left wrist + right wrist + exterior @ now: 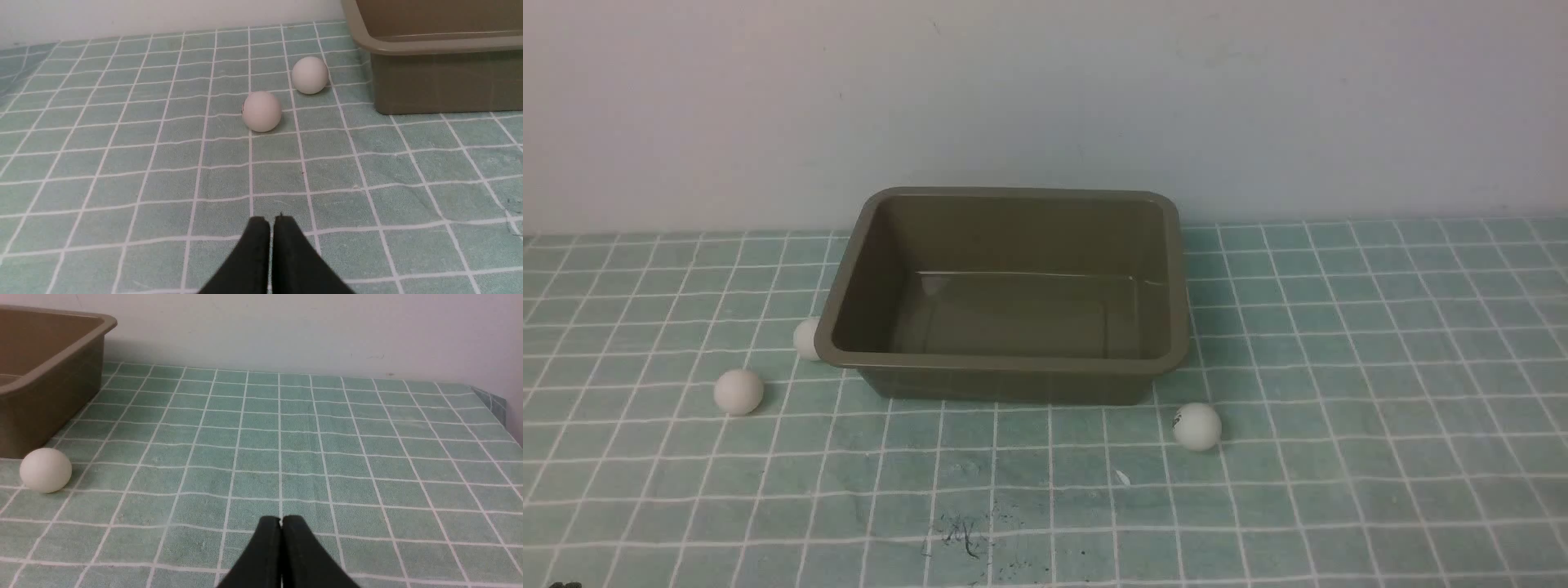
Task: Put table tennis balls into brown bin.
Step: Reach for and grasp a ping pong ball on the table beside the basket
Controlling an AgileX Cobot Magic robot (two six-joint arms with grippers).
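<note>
Front view puts the brown bin [1005,362] mid-table on the checked cloth [1339,367], with nothing inside it. All three balls lie outside it on the cloth.

Take the bin as the clock's centre, with 12 toward the wall:
- **Corner ball** [806,338]: at about 8 o'clock, tucked under the rim at the bin's near-left corner. I cannot tell whether it touches the bin's side.
- **Outer ball** [738,391]: further out along roughly the same 8 o'clock line, apart from the corner ball.
- **Marked ball** [1197,425]: at about 5 o'clock, just off the near-right corner and clear of the bin.

Neither arm shows in the front view.

In the left wrist view the left gripper [271,218] has its fingers pressed together with nothing between them. The outer ball lies ahead of it, the corner ball beyond that, and the bin to the right of both.

In the right wrist view the right gripper [281,518] is likewise closed and empty. The marked ball lies ahead of it, off toward the bin's side.

The left arm looks the nearer one for the two 8 o'clock balls, and the right arm for the marked ball. A ball has no long axis, so any approach angle should do. The jaws must part before either arm can take one.
</note>
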